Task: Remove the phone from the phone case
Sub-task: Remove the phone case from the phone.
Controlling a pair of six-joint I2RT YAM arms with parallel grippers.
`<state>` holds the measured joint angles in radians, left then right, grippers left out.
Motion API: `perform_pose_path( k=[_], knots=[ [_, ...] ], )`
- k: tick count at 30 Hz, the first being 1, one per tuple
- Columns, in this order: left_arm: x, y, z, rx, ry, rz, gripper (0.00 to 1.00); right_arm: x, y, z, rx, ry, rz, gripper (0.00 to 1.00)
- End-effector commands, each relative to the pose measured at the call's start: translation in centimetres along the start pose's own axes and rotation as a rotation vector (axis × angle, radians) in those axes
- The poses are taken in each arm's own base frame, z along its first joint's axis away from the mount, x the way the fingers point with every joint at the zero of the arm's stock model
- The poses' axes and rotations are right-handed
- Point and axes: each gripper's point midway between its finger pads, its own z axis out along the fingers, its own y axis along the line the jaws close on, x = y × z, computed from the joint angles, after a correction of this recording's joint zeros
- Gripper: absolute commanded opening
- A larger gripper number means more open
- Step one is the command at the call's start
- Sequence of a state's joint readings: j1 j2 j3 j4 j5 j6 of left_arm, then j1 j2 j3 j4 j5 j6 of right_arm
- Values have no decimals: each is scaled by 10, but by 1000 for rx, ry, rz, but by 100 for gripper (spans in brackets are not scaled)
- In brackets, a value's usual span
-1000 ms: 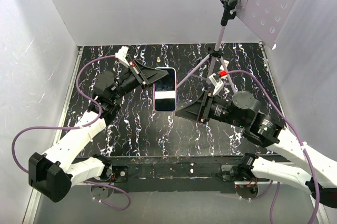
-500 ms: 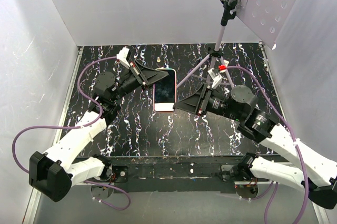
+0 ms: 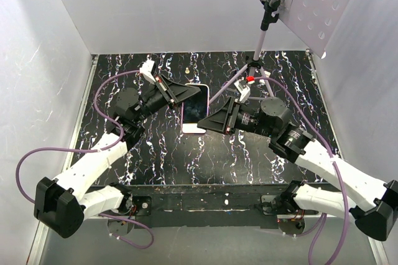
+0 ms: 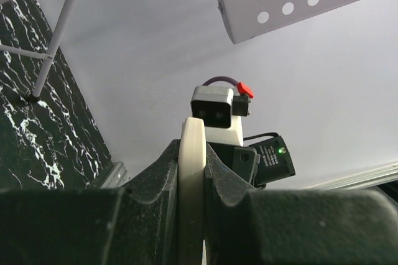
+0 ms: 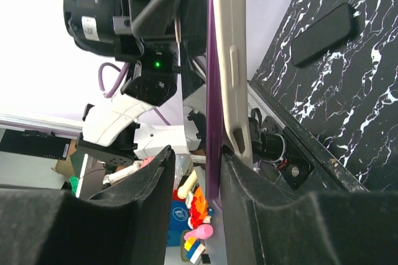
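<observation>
Black, white-veined desk (image 3: 161,153) fills my overhead view, and the phone (image 3: 196,103) sits in its phone case (image 3: 192,129) between both arms, dark screen facing the camera. It seems to be held off the surface, though I cannot judge how far. My left end effector (image 3: 184,92) is clamped on the case's left edge. On the left wrist camera the pale rim (image 4: 191,172) is pinched tight between both fingers, which hide everything below it. My right end effector (image 3: 209,124) straddles the opposite edge. On its own camera the jaws stand apart around the cream rim (image 5: 231,60), one finger (image 5: 249,184) against it and daylight showing on the other side, so it has no grip. A purple strip runs along that rim; I cannot tell what it is. A dark oblong object (image 5: 326,25) lies on the desk, too blurred to identify. The tripod stand (image 3: 260,41) rises at the back, its perforated plate cut off by the frame.
</observation>
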<state>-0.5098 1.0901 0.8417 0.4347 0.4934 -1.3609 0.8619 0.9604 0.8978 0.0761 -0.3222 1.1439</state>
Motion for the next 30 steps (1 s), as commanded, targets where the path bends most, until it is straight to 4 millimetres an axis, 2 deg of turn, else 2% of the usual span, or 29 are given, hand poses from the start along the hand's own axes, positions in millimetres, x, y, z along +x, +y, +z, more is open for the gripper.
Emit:
perform_pose_path(
  k=[1, 5, 7, 10, 13, 14, 18, 20, 21, 25, 27, 30],
  knots=[
    [14, -22, -4, 79, 26, -40, 0, -22, 1, 9, -47, -59, -13, 41],
    [18, -19, -5, 69, 28, -35, 0, -30, 2, 11, -55, -75, -27, 41],
    [18, -18, -5, 68, 23, -41, 0, -31, 2, 12, -61, -71, -23, 33],
    [19, -18, -3, 68, 34, -25, 0, -34, 4, 11, -83, -82, -6, 25],
    [23, -13, -2, 61, 53, -23, 0, -36, 4, 8, -101, -80, 15, 10],
    [24, -12, -3, 63, 61, -31, 4, -37, 6, 6, -110, -79, 22, 3],
    [31, -9, -6, 88, 90, 0, 55, -43, 9, -8, -160, -96, 61, 1],
    [34, -12, -8, 110, 116, 35, 67, -43, 6, -14, -172, -89, 96, 1],
    [36, -13, -9, 121, 130, 55, 76, -44, 8, -18, -191, -86, 115, 1],
    [42, -4, -19, 125, 172, 106, 86, -43, 18, -35, -273, -70, 118, 1],
    [47, -3, -24, 148, 194, 111, 85, -43, 21, -42, -280, -70, 112, 1],
    [57, -5, -34, 201, 247, 153, 80, -40, 26, -53, -298, -68, 93, 1]
  ],
)
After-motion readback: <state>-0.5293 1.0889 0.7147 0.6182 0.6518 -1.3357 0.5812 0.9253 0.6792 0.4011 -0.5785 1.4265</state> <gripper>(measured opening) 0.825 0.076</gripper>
